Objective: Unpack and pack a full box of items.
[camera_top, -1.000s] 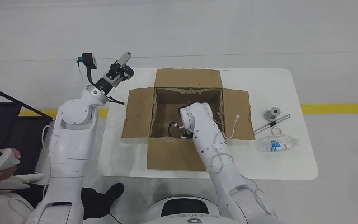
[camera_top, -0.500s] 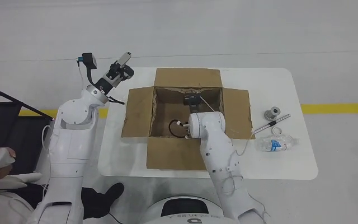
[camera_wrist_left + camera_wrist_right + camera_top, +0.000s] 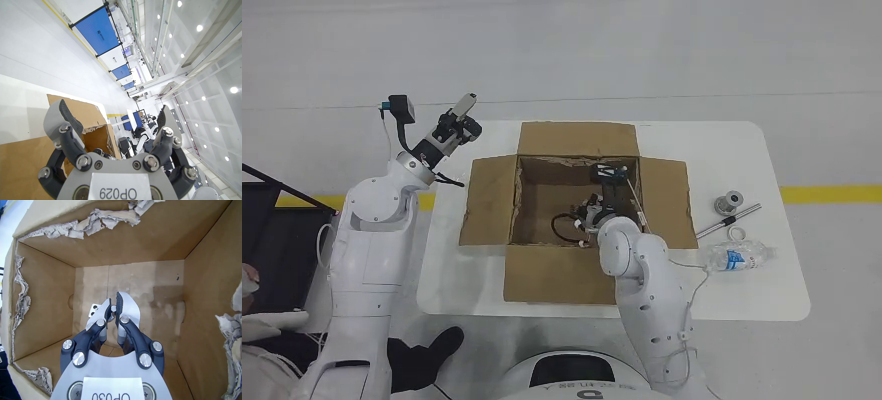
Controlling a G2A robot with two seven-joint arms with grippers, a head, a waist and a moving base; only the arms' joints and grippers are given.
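An open cardboard box (image 3: 578, 140) stands mid-table with its flaps spread. My right arm (image 3: 626, 250) leans over it. Above the box floor, my right gripper (image 3: 113, 303) is shut on a small metal bracket part (image 3: 94, 309), its silver peg pinched between the pads. The box floor (image 3: 151, 279) below it is bare cardboard, and torn paper edges (image 3: 75, 231) line the rim. Off the table's far left corner, my left gripper (image 3: 467, 103) is raised; its fingers (image 3: 70, 117) stand wide open with nothing between them (image 3: 113, 111).
To the right of the box lie a metal spool (image 3: 729, 203), a thin rod (image 3: 732, 219), a small ring (image 3: 737, 233) and a plastic bottle (image 3: 734, 258). A black cable loop (image 3: 564, 226) hangs inside the box. The white table (image 3: 722, 300) has bare surface at the front right.
My right arm has swung from the middle of the box toward its front right, the wrist coming up. The left arm has stayed still.
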